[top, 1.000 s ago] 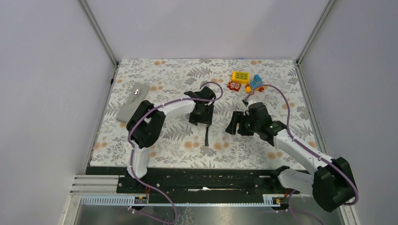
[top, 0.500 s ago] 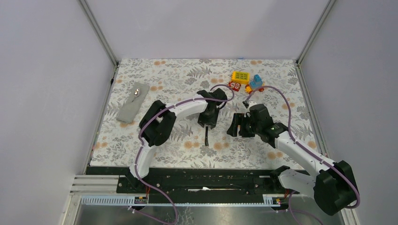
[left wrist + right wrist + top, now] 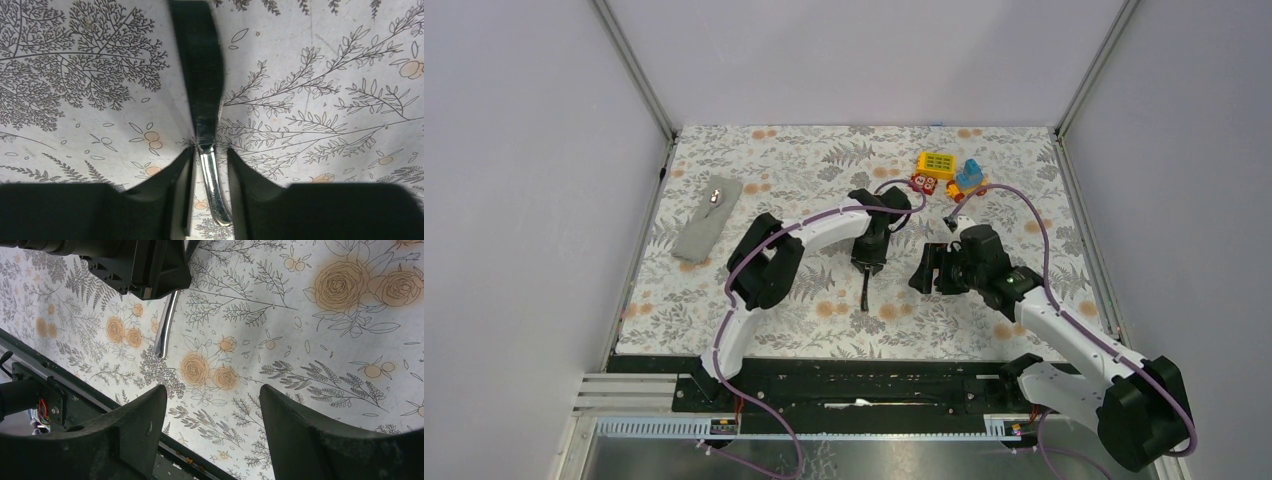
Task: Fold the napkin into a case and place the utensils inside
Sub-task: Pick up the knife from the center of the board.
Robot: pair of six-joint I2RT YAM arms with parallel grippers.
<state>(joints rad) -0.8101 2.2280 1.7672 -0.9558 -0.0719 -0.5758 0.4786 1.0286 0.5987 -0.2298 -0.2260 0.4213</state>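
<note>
Napkin [image 3: 707, 226]: grey, folded to a long strip, near left edge of tabletop, toward far left corner. Likely already the case.

First utensil [image 3: 715, 196]: shiny bit at napkin's far end; tucked in or merely on top, cannot tell.

Left gripper [image 3: 867, 262]: mid-tabletop, pointed straight down, set astride second utensil for a pick. Jaws narrow, bracketing the handle in wrist view; slivers of tablecloth [image 3: 774, 160] visible either side, so no firm grip.

Second utensil [image 3: 865, 292]: slim, flat on tablecloth, upper end between left fingers [image 3: 182, 175], rest running toward near edge. Well apart from napkin; probably next for the case.

Right gripper [image 3: 927, 267]: just right of left gripper, hovering above tablecloth, jaws wide, holding nothing. Second utensil off to its left, clear of the fingers; apparently kept aside.

Blocks [image 3: 944, 172]: coloured, near far edge, right of centre; no part in the job.
</note>
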